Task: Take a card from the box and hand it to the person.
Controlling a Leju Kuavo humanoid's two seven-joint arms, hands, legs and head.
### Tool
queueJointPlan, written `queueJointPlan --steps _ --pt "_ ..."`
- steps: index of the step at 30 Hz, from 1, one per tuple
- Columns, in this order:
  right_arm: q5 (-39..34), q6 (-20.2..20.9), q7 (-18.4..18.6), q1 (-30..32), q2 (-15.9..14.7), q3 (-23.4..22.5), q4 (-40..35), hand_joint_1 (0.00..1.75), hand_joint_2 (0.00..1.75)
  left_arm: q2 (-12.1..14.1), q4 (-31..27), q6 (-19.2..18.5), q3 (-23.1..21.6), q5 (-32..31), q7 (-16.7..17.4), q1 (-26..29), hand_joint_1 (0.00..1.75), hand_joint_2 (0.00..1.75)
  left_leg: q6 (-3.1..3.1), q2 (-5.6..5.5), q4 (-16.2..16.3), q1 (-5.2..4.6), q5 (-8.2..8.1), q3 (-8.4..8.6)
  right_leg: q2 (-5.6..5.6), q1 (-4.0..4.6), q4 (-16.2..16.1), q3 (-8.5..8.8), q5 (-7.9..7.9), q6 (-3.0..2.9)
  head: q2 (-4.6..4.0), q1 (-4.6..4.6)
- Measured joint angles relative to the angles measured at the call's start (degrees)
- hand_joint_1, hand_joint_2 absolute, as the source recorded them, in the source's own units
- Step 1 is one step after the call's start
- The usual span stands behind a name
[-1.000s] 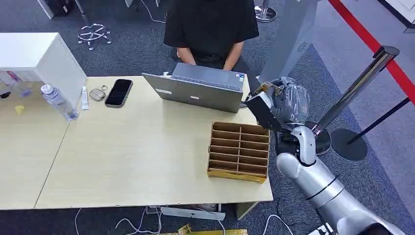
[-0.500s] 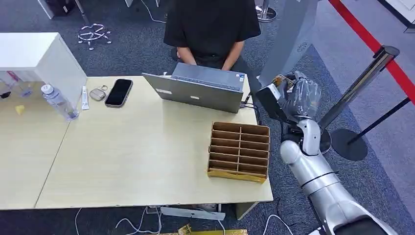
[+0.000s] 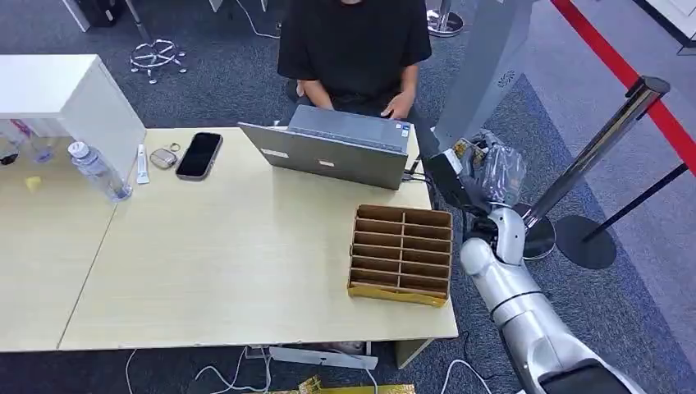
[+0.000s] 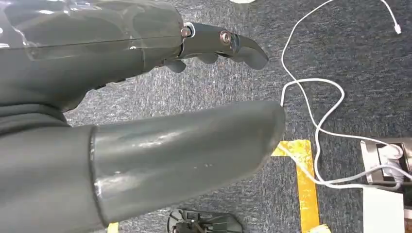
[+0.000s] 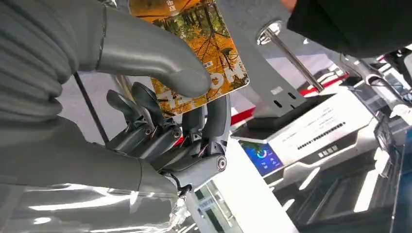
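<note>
My right hand [image 3: 478, 174] is raised past the table's far right corner, beyond the brown cardboard box [image 3: 401, 254] with its slotted compartments. It pinches an orange card [image 5: 197, 43] with autumn trees printed on it between thumb [image 5: 145, 48] and fingers; the card [image 3: 461, 148] shows as a small yellow edge in the head view. The person in a black shirt [image 3: 354, 41] sits behind the laptop, one hand [image 3: 402, 105] at its right side. My left hand [image 4: 145, 121] hangs over dark carpet, fingers apart, holding nothing.
An open grey laptop [image 3: 332, 148] stands at the table's far edge. A black phone [image 3: 199, 154], keys and a water bottle [image 3: 97, 171] lie far left. A metal stanchion post [image 3: 603, 144] and red belt stand to my right. White cables [image 4: 320, 111] trail on the floor.
My right hand with the card swung right, then came slightly back toward the laptop's corner. The person's hand has come out beside the laptop.
</note>
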Motion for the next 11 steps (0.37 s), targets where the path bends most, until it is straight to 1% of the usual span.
queueJointPlan --steps 11 --pt "-0.37 -0.02 -1.22 -0.02 1.70 -1.13 2.71 1.57 1.75 0.00 0.00 -0.09 -0.02 -0.11 0.09 -0.08 0.00 0.00 0.00 0.00 0.00 0.00 0.00 0.00 0.00 0.00 0.00 0.00 0.00 0.00 0.00 0.00"
